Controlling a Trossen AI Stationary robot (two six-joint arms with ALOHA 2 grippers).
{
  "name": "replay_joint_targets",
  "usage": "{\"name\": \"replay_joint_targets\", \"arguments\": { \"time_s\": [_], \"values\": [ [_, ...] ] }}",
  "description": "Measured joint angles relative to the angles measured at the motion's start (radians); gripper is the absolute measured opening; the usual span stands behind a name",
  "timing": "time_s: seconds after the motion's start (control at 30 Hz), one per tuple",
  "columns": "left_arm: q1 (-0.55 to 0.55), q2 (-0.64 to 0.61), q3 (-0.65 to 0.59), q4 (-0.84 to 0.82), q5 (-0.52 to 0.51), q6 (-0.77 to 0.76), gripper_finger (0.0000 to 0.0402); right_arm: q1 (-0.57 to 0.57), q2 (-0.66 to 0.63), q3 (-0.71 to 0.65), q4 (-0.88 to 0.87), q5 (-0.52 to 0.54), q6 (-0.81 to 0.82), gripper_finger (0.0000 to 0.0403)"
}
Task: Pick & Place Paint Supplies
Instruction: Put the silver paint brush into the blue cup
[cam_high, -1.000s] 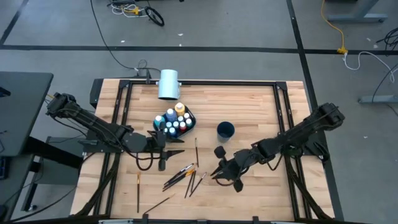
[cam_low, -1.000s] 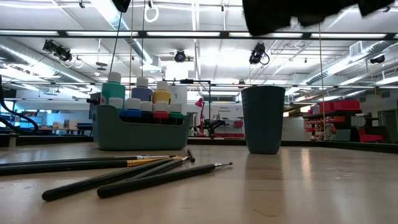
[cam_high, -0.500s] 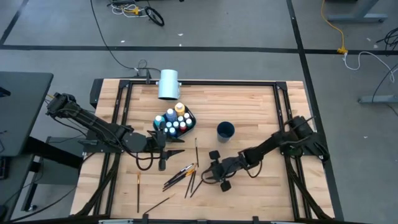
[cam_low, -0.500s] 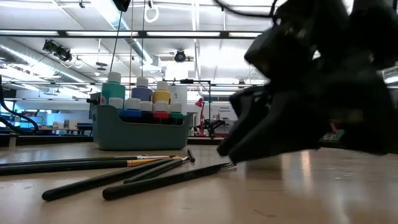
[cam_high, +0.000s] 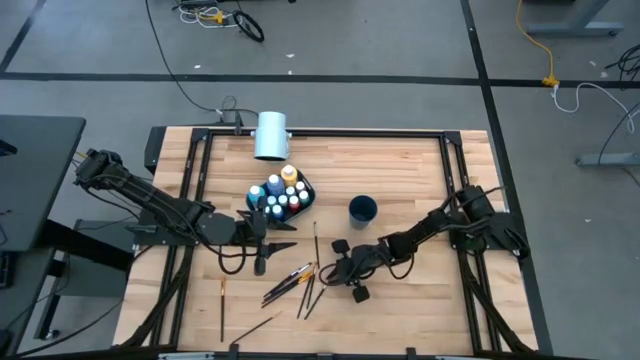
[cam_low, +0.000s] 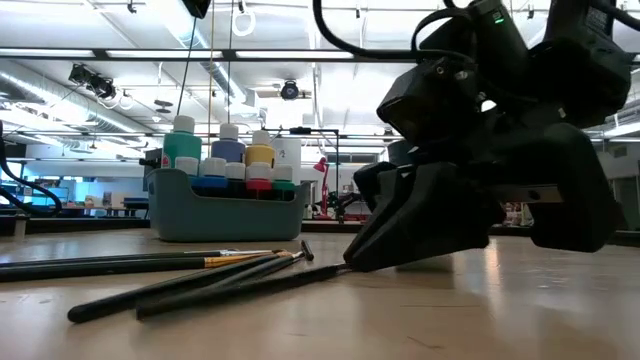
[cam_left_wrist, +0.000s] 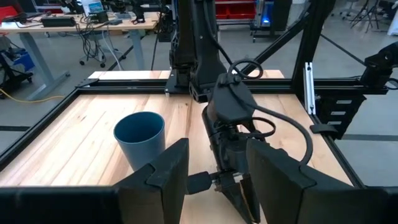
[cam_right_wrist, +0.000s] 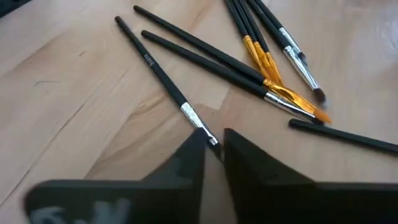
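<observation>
- The wooden counter (cam_high: 400, 170) carries everything I am working with: brushes scattered toward its near middle, bottles and cup farther back.
- My left arm waits beside the caddy, its left gripper (cam_high: 283, 235) with jaws spread and holding nothing.
- The dark caddy (cam_high: 281, 196) already holds the small paint bottles (cam_low: 228, 150), standing upright and packed together; the blue cup (cam_high: 362, 209) stands just beside it, apart from the brushes.
- My right gripper (cam_high: 325, 273) is down at counter level at the edge of the brush pile, jaws nearly closed around the metal ferrule end of one dark paintbrush (cam_right_wrist: 163, 79).
- The other paintbrushes (cam_right_wrist: 261, 59) lie crossed near it, some with orange ferrules, touching one another.
- I judge the brush light, stiff, thin and smooth, likely to roll or pivot in the jaws. Gripping nearer mid-handle would balance it better; a tip hold risks it swinging.
</observation>
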Motion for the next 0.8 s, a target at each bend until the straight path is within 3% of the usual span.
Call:
{"name": "replay_joint_targets", "arguments": {
  "time_s": [0.13,0.5,0.8],
  "values": [
    [0.0,0.0,0.0,0.0,-0.002,0.0,0.0171,-0.001,0.001,0.0,-0.007,-0.004,-0.005,0.0007],
    [0.0,0.0,0.0,0.007,-0.012,0.0,0.0171,0.005,-0.013,-0.008,0.034,-0.135,-0.028,0.0002],
    [0.0,0.0,0.0,0.007,-0.013,0.0,0.0171,0.024,-0.285,-0.007,-0.196,0.033,-0.187,0.0001]
  ]
}}
